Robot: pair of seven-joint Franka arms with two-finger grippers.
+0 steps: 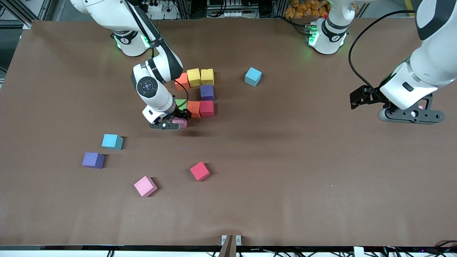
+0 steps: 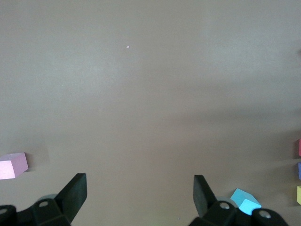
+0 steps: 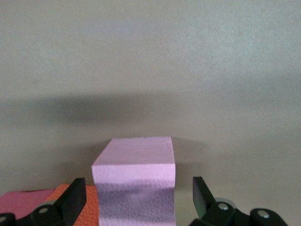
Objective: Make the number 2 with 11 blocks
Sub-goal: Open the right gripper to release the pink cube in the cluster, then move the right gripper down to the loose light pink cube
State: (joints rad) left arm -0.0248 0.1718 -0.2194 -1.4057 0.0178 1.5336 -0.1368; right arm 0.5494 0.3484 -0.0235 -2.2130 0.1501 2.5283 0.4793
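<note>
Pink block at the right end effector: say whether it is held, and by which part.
Not held: the right end effector is open around the pink block, fingers clear of its sides. The left end effector is open, empty.

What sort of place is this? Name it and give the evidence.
Probably a robotics lab workbench. Two arms are mounted at the edge of a table covered in brown sheet, cables and metal framing run along that edge, and loose foam cubes such as the pink cube lie scattered like test props.

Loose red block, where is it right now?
In the front view the loose red block lies on the table, nearer the camera than the partial 2, beside the loose pink block.
</note>
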